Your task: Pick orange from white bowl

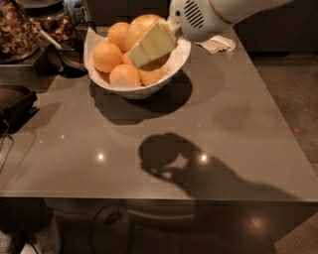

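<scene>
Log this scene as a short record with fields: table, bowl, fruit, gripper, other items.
table: grey table, a shadow on its near half
bowl: white bowl, paper-lined, on the table's far left part
fruit: oranges, at least five, heaped in the bowl
gripper: gripper at the bowl, coming from upper right, in front of the oranges; whether it holds one cannot be told
other: crumpled paper on the table, right of the bowl

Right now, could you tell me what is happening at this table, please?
A robot arm reaches in from the upper right, and its gripper is in the air above the oranges heaped in the white bowl at the far side of the grey table. Whether it has hold of one cannot be seen. No orange lies outside the bowl.
</scene>
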Tool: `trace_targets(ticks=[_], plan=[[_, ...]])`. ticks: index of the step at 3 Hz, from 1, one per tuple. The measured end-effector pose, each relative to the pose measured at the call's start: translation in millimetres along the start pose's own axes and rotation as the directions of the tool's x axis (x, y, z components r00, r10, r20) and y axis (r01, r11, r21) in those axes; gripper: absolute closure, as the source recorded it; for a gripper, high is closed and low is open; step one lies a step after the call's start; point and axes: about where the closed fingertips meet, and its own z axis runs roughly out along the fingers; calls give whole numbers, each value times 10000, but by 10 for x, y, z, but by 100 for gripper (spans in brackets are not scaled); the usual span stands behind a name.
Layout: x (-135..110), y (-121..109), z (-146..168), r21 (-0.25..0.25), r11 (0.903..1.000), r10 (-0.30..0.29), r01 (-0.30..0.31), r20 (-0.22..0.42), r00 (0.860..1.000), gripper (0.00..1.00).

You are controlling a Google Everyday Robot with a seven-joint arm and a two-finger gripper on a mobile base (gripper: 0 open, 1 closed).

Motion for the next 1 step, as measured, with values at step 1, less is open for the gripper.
trace_targets(ticks=[1], plan=[[72, 16, 27, -20, 10000, 35, -35, -143, 9999, 100]])
